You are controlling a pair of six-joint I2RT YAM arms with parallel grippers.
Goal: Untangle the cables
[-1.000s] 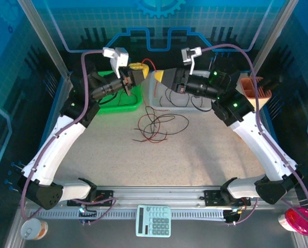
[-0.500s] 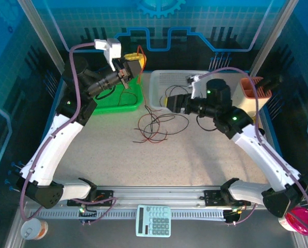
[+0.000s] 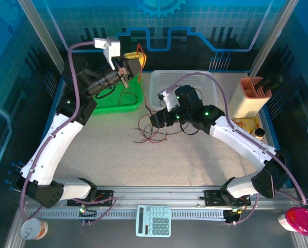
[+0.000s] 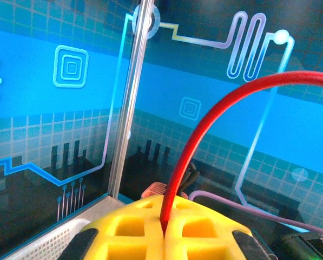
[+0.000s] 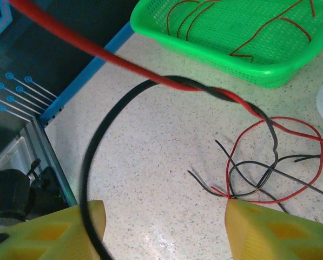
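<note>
red strand pinched up high, tangle down on the table

from above: left gripper sits high over the green basket, the cables knotted on the table beside the right gripper; a hard pull could cinch that knot. left wrist: pads clamped on the red cable. right wrist: fingers apart, black cable looping past one and twisted round the red, so it may snag. no writing readable; calculator keys too small.

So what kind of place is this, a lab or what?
Probably a robot lab test cell: left arm and right arm bolted to a rail, blue circuit-patterned panels around the table, props like the green basket and loose cables.
</note>
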